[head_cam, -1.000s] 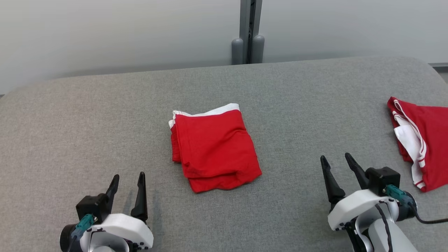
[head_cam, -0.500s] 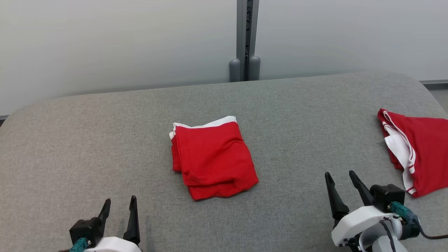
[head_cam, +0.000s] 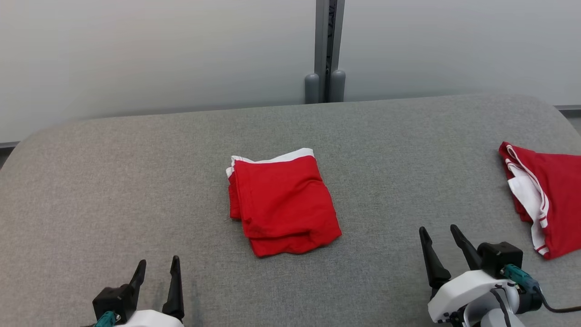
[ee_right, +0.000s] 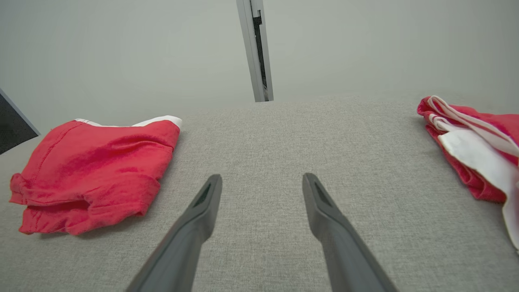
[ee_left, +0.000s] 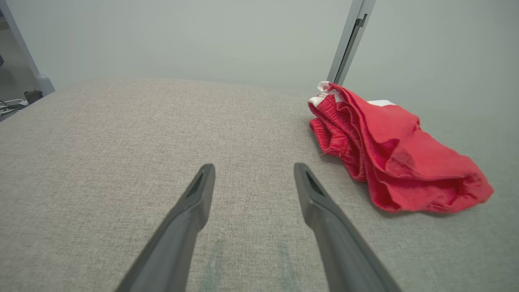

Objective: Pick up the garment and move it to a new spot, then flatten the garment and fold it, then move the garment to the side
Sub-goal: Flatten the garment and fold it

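1. The left gripper [head_cam: 159, 260] sits at the lower left of the head view. Its two dark fingers are spread wide and hold nothing.
2. The right gripper [head_cam: 438, 227] sits at the lower right, also wide open and empty, with its fingers leaning slightly to the left.
3. Both grippers are low over the grey padded surface [head_cam: 136, 181]. Their tips do not touch it.
4. The garment [head_cam: 283, 204] is red with a white band along its far edge. It lies folded into a rough rectangle in the middle of the surface, farther out than the grippers, between them, and clear of both. Its near edge is slightly rumpled where the layers overlap.
5. A second garment [head_cam: 549, 200], red with white stripes, lies folded at the right edge of the surface. It is to the right of the right gripper, well apart from the first one, and partly cut off by the frame.
6. Behind the surface is a pale wall [head_cam: 136, 54], with a grey metal post [head_cam: 329, 45] standing upright near the centre.
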Robot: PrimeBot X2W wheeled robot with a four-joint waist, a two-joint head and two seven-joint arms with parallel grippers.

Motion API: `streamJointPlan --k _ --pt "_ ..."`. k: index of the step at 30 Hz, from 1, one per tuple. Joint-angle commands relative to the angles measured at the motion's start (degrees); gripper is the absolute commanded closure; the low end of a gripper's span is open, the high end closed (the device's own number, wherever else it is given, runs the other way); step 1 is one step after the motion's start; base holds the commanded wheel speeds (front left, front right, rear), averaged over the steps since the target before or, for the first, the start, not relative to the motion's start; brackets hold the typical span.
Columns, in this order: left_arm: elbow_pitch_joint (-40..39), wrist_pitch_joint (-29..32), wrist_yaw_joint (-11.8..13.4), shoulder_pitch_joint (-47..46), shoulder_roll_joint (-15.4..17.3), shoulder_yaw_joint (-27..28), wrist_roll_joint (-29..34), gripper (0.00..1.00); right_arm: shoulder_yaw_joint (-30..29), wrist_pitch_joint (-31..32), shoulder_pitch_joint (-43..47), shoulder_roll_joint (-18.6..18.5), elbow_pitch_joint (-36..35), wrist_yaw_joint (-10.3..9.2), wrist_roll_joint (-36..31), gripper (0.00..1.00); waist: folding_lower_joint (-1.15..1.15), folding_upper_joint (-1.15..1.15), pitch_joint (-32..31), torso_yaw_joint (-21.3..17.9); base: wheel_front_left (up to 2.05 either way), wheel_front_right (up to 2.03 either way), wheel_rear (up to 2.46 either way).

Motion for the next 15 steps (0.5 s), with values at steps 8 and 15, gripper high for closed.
streamJointPlan --k 8,15 --pt "-0.72 -0.07 0.38 -3.05 0.27 -2.35 -0.76 0.0 3.94 -0.25 -4.31 -0.28 0.63 0.0 2.76 0.0 0.0 0.0 5.59 3.29 0.0 0.0 0.0" --pt "-0.43 -0.06 0.32 -5.76 0.27 -5.46 -1.12 0.0 8.92 -0.26 -11.5 -0.31 5.18 0.0 6.87 0.0 0.0 0.0 9.56 8.35 0.0 0.0 0.0"
